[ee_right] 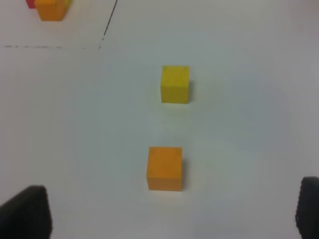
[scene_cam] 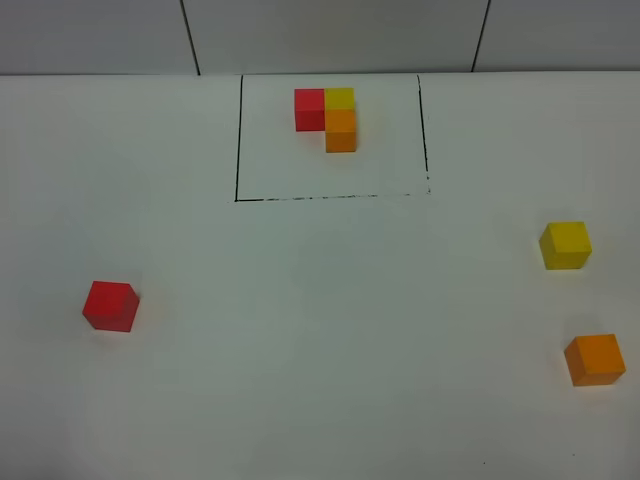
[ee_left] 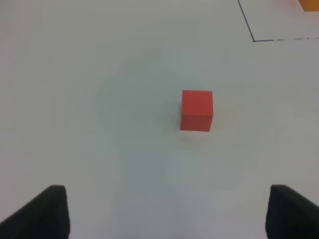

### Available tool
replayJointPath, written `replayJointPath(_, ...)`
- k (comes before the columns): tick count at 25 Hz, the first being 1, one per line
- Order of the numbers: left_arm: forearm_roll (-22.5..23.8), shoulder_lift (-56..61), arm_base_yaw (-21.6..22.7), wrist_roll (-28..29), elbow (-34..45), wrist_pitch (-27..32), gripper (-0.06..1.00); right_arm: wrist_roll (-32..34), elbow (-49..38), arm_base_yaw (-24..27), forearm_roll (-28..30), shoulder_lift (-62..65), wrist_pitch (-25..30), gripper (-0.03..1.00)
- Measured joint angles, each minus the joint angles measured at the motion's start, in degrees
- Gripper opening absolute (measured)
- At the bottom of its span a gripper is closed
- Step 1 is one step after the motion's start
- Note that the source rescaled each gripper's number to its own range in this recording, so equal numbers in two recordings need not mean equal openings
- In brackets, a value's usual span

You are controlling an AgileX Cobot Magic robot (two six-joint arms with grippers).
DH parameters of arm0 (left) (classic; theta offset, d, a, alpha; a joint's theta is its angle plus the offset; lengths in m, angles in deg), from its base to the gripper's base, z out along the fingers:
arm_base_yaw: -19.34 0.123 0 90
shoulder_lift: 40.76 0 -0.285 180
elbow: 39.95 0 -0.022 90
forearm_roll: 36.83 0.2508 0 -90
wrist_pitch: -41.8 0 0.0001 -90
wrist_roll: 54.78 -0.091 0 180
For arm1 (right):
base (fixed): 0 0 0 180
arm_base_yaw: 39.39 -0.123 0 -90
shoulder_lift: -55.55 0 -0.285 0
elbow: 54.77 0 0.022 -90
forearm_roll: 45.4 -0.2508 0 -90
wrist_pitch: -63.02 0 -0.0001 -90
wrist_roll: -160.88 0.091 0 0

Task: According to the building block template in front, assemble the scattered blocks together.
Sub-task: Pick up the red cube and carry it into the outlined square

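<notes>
The building block template sits at the back middle: red and yellow in a row, orange adjoining the yellow. Three scattered blocks lie loose on the white table. The red block is at the left, the yellow block at the right, and the orange block nearer the front right. No arm shows in the exterior high view. My left gripper is open, short of the red block. My right gripper is open, with the orange block just ahead and the yellow block beyond it.
A thin black outlined rectangle frames the template on the white table. A grey panelled wall stands behind the table's far edge. The template's corner shows in the right wrist view.
</notes>
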Motion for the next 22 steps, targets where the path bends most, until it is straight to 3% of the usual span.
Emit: replayJointPath(22, 0.0, 0.0, 0.0, 0.0, 0.0, 0.0, 0.75, 0.0, 0.0, 0.0, 0.0, 0.0, 0.0, 1.0)
